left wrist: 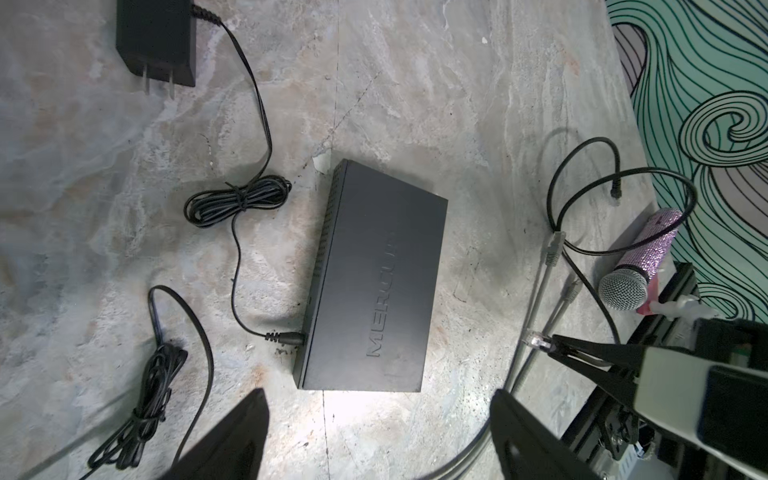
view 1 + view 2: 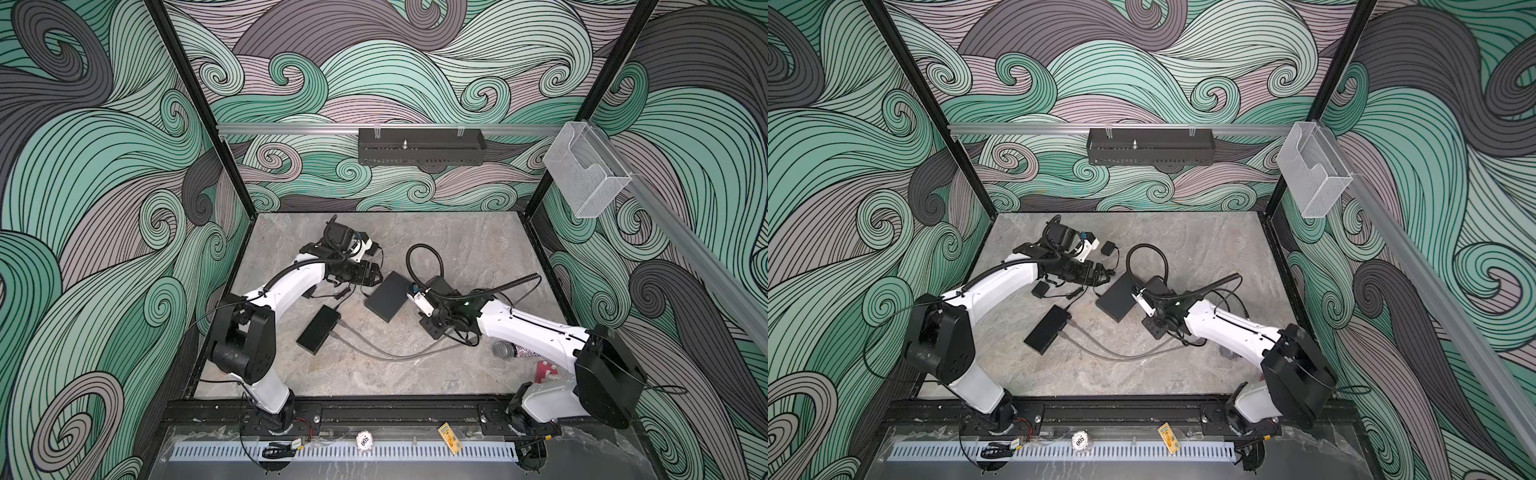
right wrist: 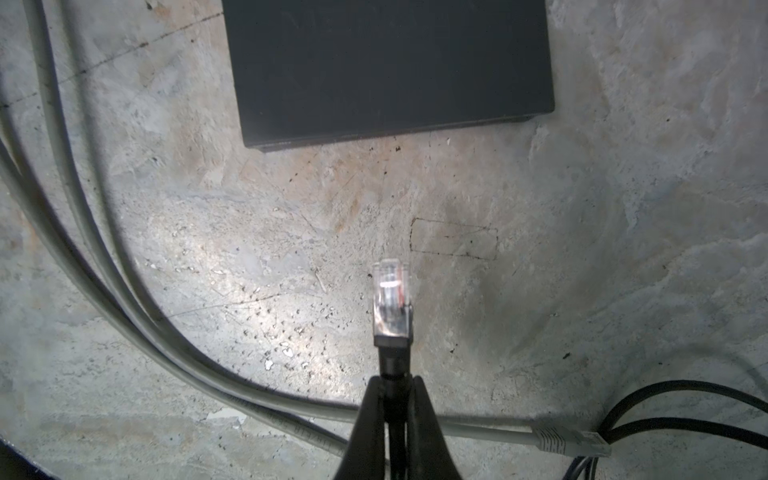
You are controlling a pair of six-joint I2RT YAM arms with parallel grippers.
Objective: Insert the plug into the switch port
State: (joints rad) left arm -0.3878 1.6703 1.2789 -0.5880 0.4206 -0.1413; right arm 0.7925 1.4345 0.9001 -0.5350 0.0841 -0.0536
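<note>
The black switch [image 1: 374, 282] lies flat in the middle of the table, seen in both top views [image 2: 388, 296] [image 2: 1119, 297]. A thin black power lead [image 1: 286, 337] is plugged into one side; its ports are hidden. My right gripper [image 3: 395, 380] is shut on the black boot of a clear plug [image 3: 390, 299]. The plug hangs just above the table and points at the switch's near edge [image 3: 390, 124], a short gap away. In the left wrist view that plug [image 1: 536, 337] is beside the switch's long side. My left gripper [image 1: 379, 399] hovers open and empty over the switch's end.
A second black box [image 2: 319, 329] with grey cables [image 2: 374, 353] lies front left. A black power adapter [image 1: 156, 39] and tied cable bundles [image 1: 237, 199] lie around the switch. Loose grey plugs [image 1: 555, 247] and a glittery microphone [image 1: 640, 266] lie beside the right arm.
</note>
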